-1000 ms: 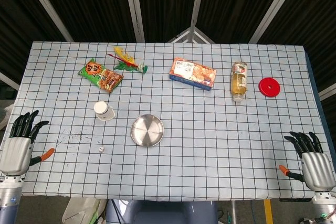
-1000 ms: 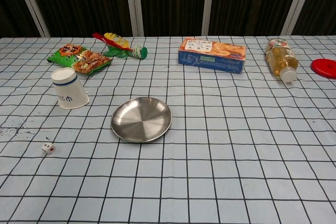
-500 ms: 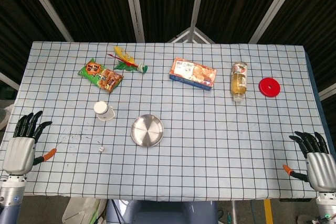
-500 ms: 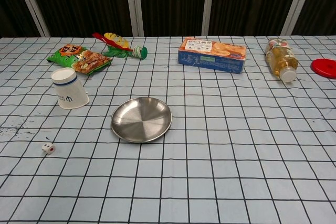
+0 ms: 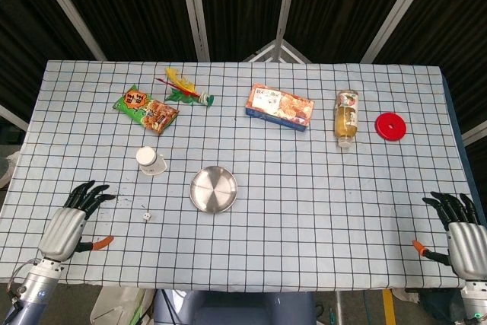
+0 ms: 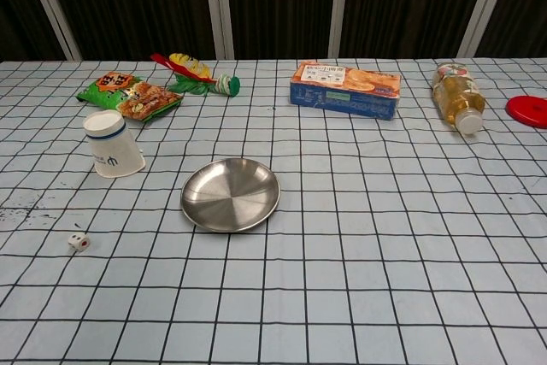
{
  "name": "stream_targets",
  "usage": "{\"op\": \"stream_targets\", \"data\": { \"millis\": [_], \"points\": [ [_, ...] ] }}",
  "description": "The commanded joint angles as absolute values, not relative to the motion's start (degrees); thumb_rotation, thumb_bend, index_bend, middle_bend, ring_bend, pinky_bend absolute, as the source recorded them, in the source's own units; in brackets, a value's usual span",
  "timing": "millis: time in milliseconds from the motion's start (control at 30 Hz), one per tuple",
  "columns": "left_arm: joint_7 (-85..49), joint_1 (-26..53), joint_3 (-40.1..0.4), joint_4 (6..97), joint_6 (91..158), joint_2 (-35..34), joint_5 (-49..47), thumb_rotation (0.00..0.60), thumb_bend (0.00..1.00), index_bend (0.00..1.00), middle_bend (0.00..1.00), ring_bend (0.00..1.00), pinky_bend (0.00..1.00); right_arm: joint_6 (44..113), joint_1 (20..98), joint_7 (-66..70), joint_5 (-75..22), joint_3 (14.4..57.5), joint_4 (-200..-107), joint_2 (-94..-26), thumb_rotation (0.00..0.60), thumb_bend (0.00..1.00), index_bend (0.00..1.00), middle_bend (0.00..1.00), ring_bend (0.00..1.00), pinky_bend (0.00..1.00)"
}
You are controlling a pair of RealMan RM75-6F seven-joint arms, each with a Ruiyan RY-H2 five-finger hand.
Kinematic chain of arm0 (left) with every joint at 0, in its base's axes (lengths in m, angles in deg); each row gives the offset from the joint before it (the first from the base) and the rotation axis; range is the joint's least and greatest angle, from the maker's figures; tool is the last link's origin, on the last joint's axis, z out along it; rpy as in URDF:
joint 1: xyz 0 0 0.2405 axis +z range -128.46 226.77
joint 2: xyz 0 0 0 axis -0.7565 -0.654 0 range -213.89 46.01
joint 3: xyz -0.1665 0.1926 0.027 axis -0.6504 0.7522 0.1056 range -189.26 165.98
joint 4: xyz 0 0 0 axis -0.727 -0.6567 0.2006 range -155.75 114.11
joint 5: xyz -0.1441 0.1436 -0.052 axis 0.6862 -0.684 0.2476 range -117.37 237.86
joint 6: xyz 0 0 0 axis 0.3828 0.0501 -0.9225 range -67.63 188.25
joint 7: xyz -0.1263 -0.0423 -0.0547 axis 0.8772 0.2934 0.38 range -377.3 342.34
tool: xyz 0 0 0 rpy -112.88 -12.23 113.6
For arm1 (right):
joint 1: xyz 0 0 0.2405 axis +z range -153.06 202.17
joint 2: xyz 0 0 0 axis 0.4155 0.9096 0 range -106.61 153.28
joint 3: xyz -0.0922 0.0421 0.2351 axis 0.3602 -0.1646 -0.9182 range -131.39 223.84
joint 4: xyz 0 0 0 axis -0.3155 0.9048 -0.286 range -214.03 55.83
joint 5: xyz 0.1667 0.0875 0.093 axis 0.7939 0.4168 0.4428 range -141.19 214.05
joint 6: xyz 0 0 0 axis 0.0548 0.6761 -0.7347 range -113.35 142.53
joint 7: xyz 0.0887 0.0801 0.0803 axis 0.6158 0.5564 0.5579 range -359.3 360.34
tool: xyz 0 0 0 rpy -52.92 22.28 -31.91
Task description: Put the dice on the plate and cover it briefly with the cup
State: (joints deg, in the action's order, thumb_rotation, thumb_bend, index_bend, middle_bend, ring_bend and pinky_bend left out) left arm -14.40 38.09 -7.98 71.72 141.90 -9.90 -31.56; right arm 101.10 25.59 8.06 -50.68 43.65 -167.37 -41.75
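A small white die (image 5: 146, 217) (image 6: 79, 242) lies on the checked cloth, left of a round steel plate (image 5: 213, 189) (image 6: 230, 194). A white paper cup (image 5: 148, 160) (image 6: 112, 144) with a blue rim band stands upside down behind the die. My left hand (image 5: 70, 223) hovers over the table's near left corner, fingers spread, holding nothing, well left of the die. At the near right corner my right hand (image 5: 463, 235) is open and empty too. Neither hand shows in the chest view.
Along the far side lie a snack bag (image 5: 145, 109), a colourful wrapped item (image 5: 183, 89), an orange biscuit box (image 5: 279, 106), a bottle on its side (image 5: 346, 117) and a red lid (image 5: 390, 125).
My left hand has moved right and inward over the table's near left corner, closer to the die. My right hand has shifted slightly to the right. The objects have not moved.
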Motion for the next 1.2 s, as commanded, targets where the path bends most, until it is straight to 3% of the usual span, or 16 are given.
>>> {"op": "stream_targets", "data": {
  "millis": [33,467,767,1200],
  "points": [
    [-20.72,36.36,-7.44,74.78,139.5,-10.36,-33.1,0.6,0.16,0.32,0.19,0.0,0.0,100.84,25.58,8.17,-50.47,43.71,-167.68,-41.39,0.6,0.1,0.25,0.19,0.13,0.0],
    [-40.08,31.57,-12.43,77.64,129.03,-6.15,-22.13,0.6,0.24,0.36,0.25,0.0,0.0,100.88,25.29,9.14,-49.58,43.42,-168.15,-40.49,0.6,0.1,0.25,0.19,0.13,0.0],
    [-43.46,28.85,-14.9,74.26,124.51,-2.38,-15.85,0.6,0.33,0.37,0.27,0.0,0.0,99.65,25.67,8.46,-48.88,43.44,-167.67,-40.89,0.6,0.1,0.25,0.19,0.13,0.0],
    [-44.34,27.14,-15.05,72.46,122.69,-0.19,-14.09,0.6,0.33,0.4,0.21,0.0,0.0,98.94,25.82,8.35,-48.28,43.41,-167.69,-41.03,0.6,0.1,0.25,0.19,0.13,0.0]
  ]
}}
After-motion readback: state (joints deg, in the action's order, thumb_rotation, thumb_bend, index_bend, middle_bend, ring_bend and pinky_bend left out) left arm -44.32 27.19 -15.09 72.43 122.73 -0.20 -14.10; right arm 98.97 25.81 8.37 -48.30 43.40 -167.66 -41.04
